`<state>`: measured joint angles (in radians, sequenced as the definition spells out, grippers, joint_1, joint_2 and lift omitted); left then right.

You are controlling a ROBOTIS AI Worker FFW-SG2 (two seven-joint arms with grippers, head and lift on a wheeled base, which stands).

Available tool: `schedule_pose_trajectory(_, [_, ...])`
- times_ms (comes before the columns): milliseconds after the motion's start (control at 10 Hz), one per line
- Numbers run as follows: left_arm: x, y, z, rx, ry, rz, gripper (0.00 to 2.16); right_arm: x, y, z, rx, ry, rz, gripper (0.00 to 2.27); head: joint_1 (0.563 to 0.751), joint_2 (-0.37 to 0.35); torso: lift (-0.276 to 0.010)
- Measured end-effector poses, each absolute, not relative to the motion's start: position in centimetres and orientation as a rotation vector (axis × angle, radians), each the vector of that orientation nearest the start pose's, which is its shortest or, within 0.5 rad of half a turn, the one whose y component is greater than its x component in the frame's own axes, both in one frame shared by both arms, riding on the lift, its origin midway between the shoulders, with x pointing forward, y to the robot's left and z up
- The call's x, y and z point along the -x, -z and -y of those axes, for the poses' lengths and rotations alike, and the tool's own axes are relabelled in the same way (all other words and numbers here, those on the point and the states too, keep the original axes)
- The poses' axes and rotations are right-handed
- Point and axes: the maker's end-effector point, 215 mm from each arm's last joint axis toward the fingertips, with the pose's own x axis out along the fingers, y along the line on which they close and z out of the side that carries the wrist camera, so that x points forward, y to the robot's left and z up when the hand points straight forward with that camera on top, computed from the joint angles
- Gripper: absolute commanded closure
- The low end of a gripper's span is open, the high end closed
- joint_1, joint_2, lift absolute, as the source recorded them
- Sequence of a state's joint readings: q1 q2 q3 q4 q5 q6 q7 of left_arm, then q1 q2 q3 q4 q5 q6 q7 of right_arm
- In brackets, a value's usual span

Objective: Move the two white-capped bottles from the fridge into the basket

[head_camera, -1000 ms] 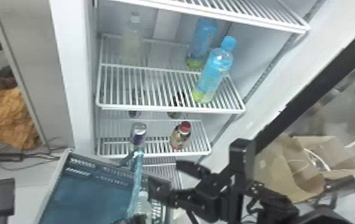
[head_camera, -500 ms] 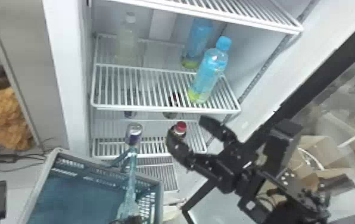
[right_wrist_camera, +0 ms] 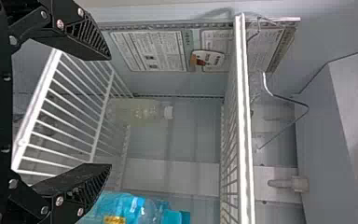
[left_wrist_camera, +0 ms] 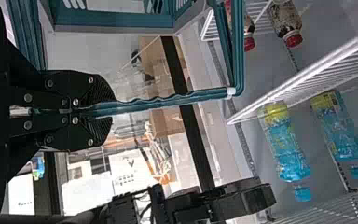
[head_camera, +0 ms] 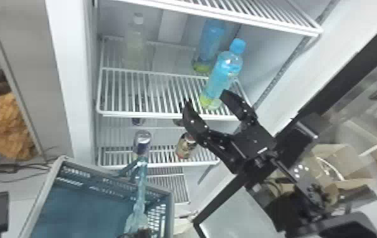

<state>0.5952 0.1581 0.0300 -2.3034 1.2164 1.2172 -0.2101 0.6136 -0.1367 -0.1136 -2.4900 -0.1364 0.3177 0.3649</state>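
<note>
A white-capped bottle (head_camera: 135,47) of pale liquid stands at the back left of the upper shelf; in the right wrist view the same bottle (right_wrist_camera: 137,112) lies beyond the fingers. In the head view my right gripper (head_camera: 206,98) is open at the shelf's front edge, by the front blue bottle and right of the pale one. The right wrist view has that gripper (right_wrist_camera: 109,112) with nothing between its fingers. At the bottom edge, my left gripper (head_camera: 137,233) is at the handle of the teal basket (head_camera: 63,164). The left wrist view shows this gripper (left_wrist_camera: 108,111) shut on the basket handle (left_wrist_camera: 168,101).
Two blue-capped bottles (head_camera: 219,79) (head_camera: 210,41) stand on the right of the upper shelf (head_camera: 165,114). A can (head_camera: 142,142) and a red-capped bottle (head_camera: 185,147) are on the shelf below. Another wire shelf (head_camera: 260,20) runs overhead. Cardboard boxes (head_camera: 339,158) are at the right.
My right gripper has risen from beside the basket to the upper shelf's front edge, its fingers apart. The head view has shifted slightly. The left gripper still holds the handle.
</note>
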Motion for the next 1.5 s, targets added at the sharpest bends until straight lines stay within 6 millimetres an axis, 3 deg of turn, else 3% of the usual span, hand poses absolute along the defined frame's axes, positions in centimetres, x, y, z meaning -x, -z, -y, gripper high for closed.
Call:
schedule_pose_trajectory(600, [-21.6,35.4,1.8,0.949,0.959,-0.936,1.19,-46.0,26.2,15.5,0.017,-0.439,0.053,0.25,0.695,-0.296,0.0])
schedule_pose_trajectory(1500, [-21.8,35.1,2.0,0.945,0.968,-0.931,1.19,-54.5,28.0,12.5,0.024,-0.457,0.083,0.24,0.695,-0.22,0.0])
